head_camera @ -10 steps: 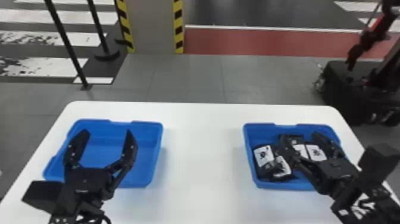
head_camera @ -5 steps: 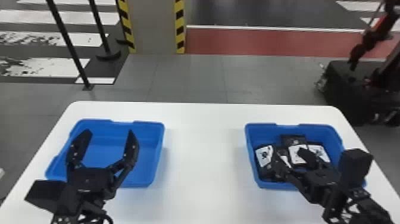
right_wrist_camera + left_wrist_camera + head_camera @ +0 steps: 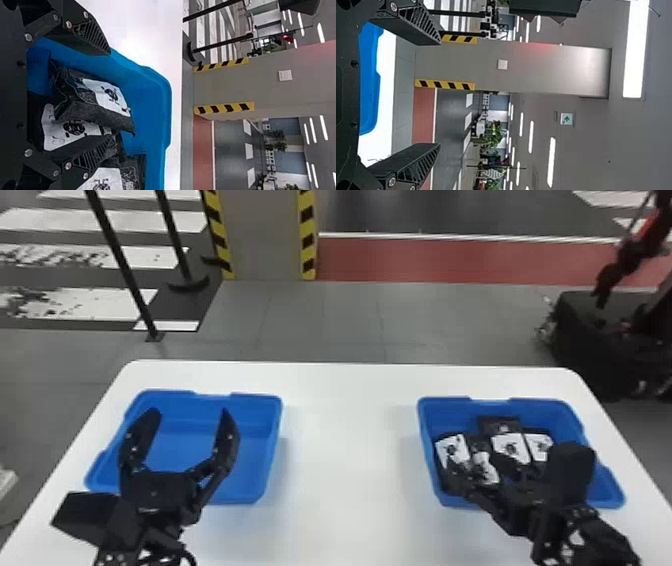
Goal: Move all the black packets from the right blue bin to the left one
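We've got smooth blue plastic bins, shallow, roughly rectangular w/ rounded corners, on a flat white table [image 3: 350, 470], also round-cornered. The black packets [image 3: 510, 465] are in the right blue bin [image 3: 445, 407]: soft, crinkly, pillow-shaped, w/ whitish labels [image 3: 452, 447] & dark print. They lie heaped, some overlapping. The left blue bin [image 3: 262, 435] shows its bare floor & walls.

Count: 2 bins, 1 table, 4 whitish labels in the head view; approx. 4 or 5 packets, tho the R arm hides part of the pile, so we can't be sure.

Our R gripper [image 3: 492, 482] is at the near side of the right bin, over the packets. In the R wrist view its 2 fingers, tapered w/ ribbed lattice sides, stand wide apart, packets showing btwn them, none gripped. Our L gripper [image 3: 189, 415] is parked at the left bin, 2 matte black fingers spread wide, tips up, holding nothing.

Bkgd: 1 plain grey pillar [image 3: 265, 240] w/ 2 yellow-&-black striped edges, flat-faced.
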You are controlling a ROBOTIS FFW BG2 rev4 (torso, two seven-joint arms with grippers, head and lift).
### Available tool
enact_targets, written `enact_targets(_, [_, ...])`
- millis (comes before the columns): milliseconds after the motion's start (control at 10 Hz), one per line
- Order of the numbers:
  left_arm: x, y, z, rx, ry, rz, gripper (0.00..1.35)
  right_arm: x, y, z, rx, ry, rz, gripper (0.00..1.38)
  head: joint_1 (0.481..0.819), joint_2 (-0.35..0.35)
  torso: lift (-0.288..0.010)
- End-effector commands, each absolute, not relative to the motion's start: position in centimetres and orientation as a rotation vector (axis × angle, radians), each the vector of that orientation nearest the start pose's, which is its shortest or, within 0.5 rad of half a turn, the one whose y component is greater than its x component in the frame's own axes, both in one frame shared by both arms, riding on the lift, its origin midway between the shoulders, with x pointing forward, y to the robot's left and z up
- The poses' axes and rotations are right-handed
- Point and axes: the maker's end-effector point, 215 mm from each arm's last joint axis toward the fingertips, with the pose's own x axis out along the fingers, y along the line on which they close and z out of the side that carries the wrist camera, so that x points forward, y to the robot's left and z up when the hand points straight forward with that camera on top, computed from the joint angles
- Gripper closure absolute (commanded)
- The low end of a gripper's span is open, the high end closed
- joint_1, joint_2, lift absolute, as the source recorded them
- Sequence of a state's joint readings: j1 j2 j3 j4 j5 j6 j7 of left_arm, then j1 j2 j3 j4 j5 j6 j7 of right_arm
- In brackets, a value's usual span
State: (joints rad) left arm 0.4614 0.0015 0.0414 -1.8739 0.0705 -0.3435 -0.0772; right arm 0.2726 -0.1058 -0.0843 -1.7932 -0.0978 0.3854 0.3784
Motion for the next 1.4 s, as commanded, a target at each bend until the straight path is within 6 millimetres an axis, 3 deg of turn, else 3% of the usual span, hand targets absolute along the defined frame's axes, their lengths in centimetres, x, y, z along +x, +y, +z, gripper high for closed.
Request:
enact_targets(0, [44.4, 24.0, -31.1, -0.04, -0.188, -0.023, 0.11, 47.7, -21.9, -47.7, 0.063, 0.439, 0.315, 0.3, 0.695, 0.023, -0.11])
enact_targets(400, [44.4, 24.1, -31.0, -0.041, -0.191, -0.022, 0.11, 47.5, -21.9, -48.9, 0.056, 0.494, 0.312, 0.66, 0.695, 0.027, -0.11])
enact_targets(500, [44.5, 24.1, -30.9, -0.041, -0.193, -0.021, 0.11, 47.3, -21.8, -49.2, 0.063, 0.505, 0.313, 0.9, 0.695, 0.026, -0.11])
enact_targets(700, [44.5, 24.1, -30.8, -0.043, -0.196, -0.02, 0.11, 47.1, -21.1, -48.3, 0.099, 0.48, 0.324, 1.23, 0.695, 0.028, -0.11])
enact_targets(900, [44.5, 24.1, -30.8, -0.049, -0.196, -0.02, 0.11, 47.1, -20.4, -45.7, 0.118, 0.421, 0.338, 1.23, 0.695, 0.039, -0.11])
enact_targets(1100, [44.7, 23.9, -30.4, -0.062, -0.206, -0.023, 0.11, 45.4, -20.1, -45.5, 0.152, 0.421, 0.351, 1.24, 0.695, 0.045, -0.11])
enact_targets(1300, [44.8, 23.9, -30.4, -0.131, -0.207, -0.019, 0.11, 44.3, -18.9, -41.8, 0.153, 0.366, 0.44, 1.24, 0.695, 0.048, -0.11])
